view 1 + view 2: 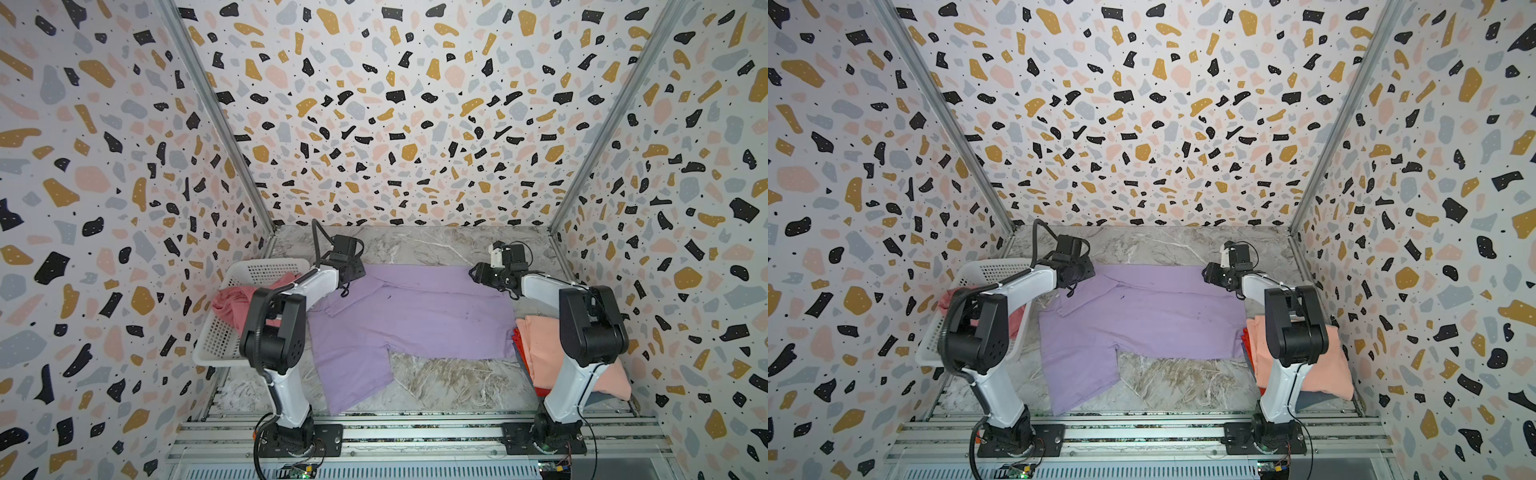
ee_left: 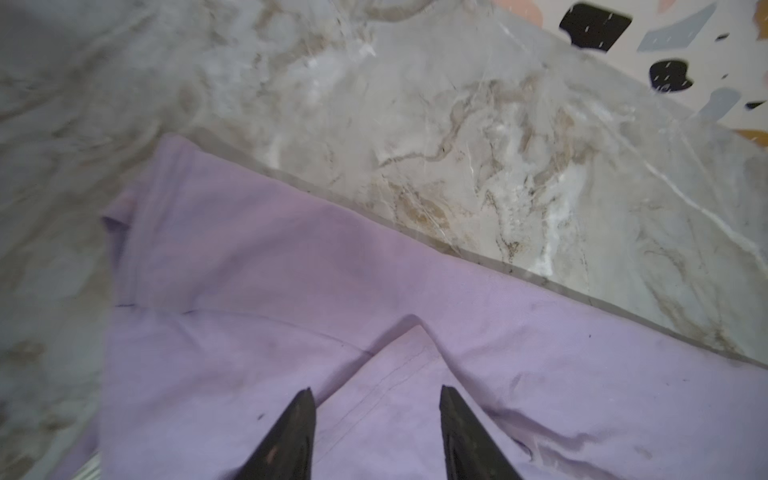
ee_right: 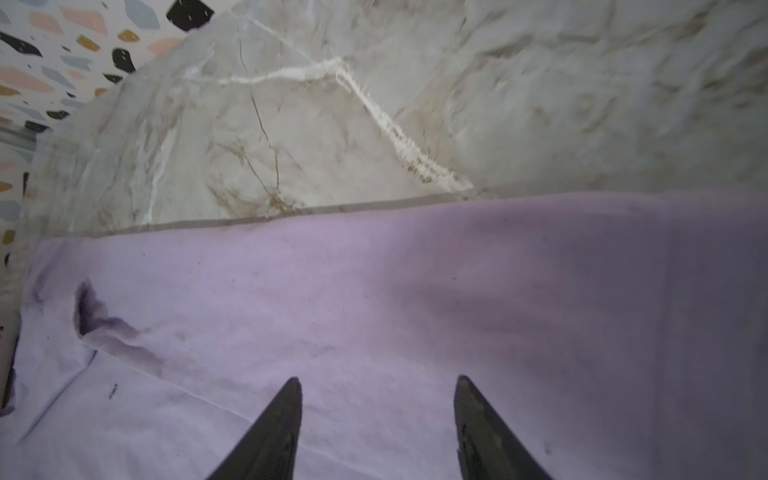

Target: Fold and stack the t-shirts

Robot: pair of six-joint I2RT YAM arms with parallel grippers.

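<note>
A lilac t-shirt [image 1: 415, 320] [image 1: 1142, 324] lies spread on the marble table, with one sleeve reaching toward the front. My left gripper [image 2: 376, 389] is open just above its far left part, where a folded corner of lilac cloth [image 2: 415, 345] points between the fingers. My right gripper [image 3: 378, 378] is open over the shirt's far right edge [image 3: 374, 291], gripping nothing. In both top views the left gripper [image 1: 349, 286] [image 1: 1073, 286] and right gripper [image 1: 473, 272] [image 1: 1206, 274] flank the shirt's far corners. A peach t-shirt [image 1: 540, 349] lies folded on a red one [image 1: 517, 338] at the right.
A white perforated basket [image 1: 266, 266] stands at the left with a rose pink t-shirt [image 1: 232, 303] hanging over its side. The right arm's base link crosses over the peach stack. Patterned walls close in the back and both sides. Metal rails [image 1: 415, 432] run along the front.
</note>
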